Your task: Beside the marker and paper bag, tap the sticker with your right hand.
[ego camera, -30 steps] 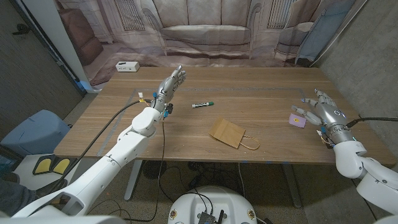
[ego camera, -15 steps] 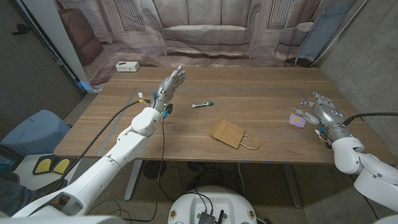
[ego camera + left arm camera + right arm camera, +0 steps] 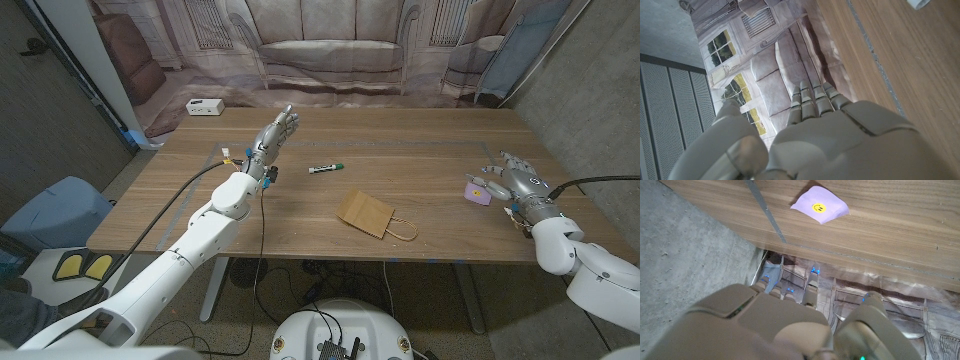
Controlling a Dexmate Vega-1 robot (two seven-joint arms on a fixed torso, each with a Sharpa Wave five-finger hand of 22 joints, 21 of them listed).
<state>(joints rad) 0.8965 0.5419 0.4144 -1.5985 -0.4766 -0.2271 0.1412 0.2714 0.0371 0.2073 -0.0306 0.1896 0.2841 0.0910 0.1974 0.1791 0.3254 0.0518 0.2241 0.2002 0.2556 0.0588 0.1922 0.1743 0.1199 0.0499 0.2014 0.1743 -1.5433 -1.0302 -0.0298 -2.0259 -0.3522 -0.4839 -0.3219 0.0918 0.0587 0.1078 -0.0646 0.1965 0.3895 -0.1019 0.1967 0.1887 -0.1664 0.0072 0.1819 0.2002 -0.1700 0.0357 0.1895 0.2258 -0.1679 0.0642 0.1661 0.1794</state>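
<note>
Worktop (image 3: 420,150) layout: marker (image 3: 326,168) mid-worktop, bag (image 3: 371,214) just right of it and nearer the front edge. Sticker (image 3: 479,192) well right of the bag, right robot hand (image 3: 514,179) just beside it. Left robot hand (image 3: 274,135) raised left of marker. Box (image 3: 204,106) at far left corner.

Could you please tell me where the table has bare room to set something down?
Bare wood lies between the marker and the sticker, and along the front left edge below the left robot hand. It is tighter around the paper bag and beside the right robot hand.
</note>
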